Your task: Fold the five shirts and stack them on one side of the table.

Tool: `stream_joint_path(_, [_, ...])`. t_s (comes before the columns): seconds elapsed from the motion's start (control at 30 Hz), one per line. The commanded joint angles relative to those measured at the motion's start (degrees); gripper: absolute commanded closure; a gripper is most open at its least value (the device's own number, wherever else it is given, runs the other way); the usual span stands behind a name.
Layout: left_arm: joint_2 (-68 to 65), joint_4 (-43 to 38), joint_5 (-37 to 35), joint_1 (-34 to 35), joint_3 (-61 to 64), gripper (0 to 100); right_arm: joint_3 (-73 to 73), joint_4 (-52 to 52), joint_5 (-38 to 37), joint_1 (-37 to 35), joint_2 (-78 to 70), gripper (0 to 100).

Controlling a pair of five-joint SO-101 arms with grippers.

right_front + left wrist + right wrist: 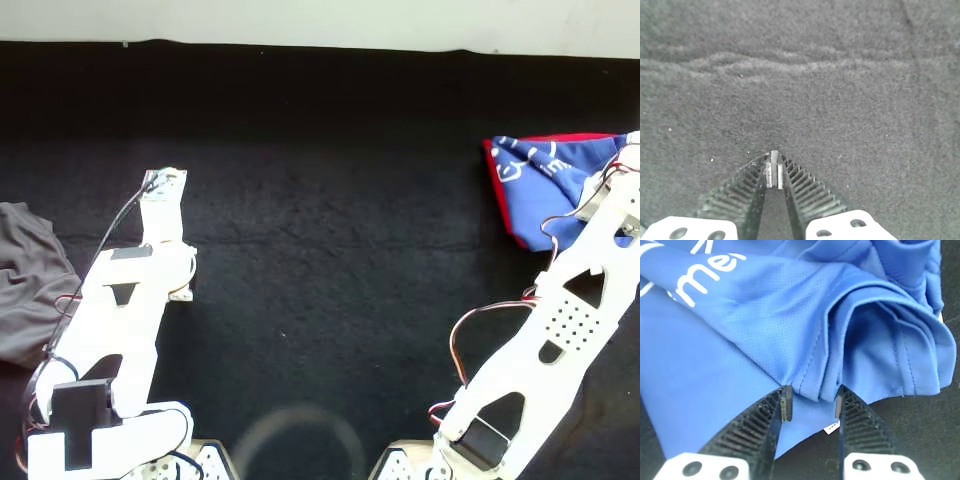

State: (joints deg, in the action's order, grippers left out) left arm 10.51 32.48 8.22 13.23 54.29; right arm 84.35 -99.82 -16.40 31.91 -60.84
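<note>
High view: a black felt-covered tabletop (330, 250) carries a crumpled dark grey shirt (25, 280) at its left edge and a bunched blue mesh shirt with red trim and white print (545, 175) at its right edge, toward the far side. The white left arm (120, 310) holds the left pincer (163, 183) over bare felt, near the grey shirt but apart from it. The white right arm (560, 320) stretches out onto the blue shirt. That shirt's red-trimmed side slants from the far edge toward the near. The cloth runs past the right edge, so its long axis cannot be fixed.

Left wrist view: the left pincer (774, 172) is closed on nothing, tips together above plain felt. It is probably parked out of the way.

Right wrist view: the right pincer (812, 407) is spread open, jaws either side of a raised ridge of the blue shirt (740, 340), beside a small white tag (831, 429). That placement suggests a pinch on the layered hem, to drag the shirt out for flattening.
</note>
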Motion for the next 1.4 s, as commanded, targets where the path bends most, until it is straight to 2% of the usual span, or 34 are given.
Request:
stream_joint_path(0.0, [0.6, -1.5, 0.4, 0.4, 0.1, 99, 0.2, 3.3, 0.5, 1.2, 0.8, 88.2])
stream_joint_path(0.17, [0.6, -1.5, 0.4, 0.4, 0.1, 99, 2.2, 6.8, 0.5, 1.5, 1.5, 97.4])
stream_joint_path(0.27, [0.6, -1.5, 0.4, 0.4, 0.1, 99, 4.9, 7.2, 0.5, 1.0, 1.5, 99.2])
stream_joint_path(0.43, [0.6, -1.5, 0.4, 0.4, 0.1, 99, 9.8, 11.6, 0.5, 0.1, 1.4, 99.2])
stream_joint_path(1.07, [0.6, -1.5, 0.4, 0.4, 0.1, 99, 10.1, 44.7, 0.6, -2.7, -10.0, 98.8])
stream_joint_path(1.27, [0.6, -1.5, 0.4, 0.4, 0.1, 99, 10.1, 47.0, 0.6, -2.2, -10.4, 89.2])
stream_joint_path(1.37, [0.6, -1.5, 0.4, 0.4, 0.1, 99, 10.1, 47.0, 0.6, -2.2, -10.4, 88.9])
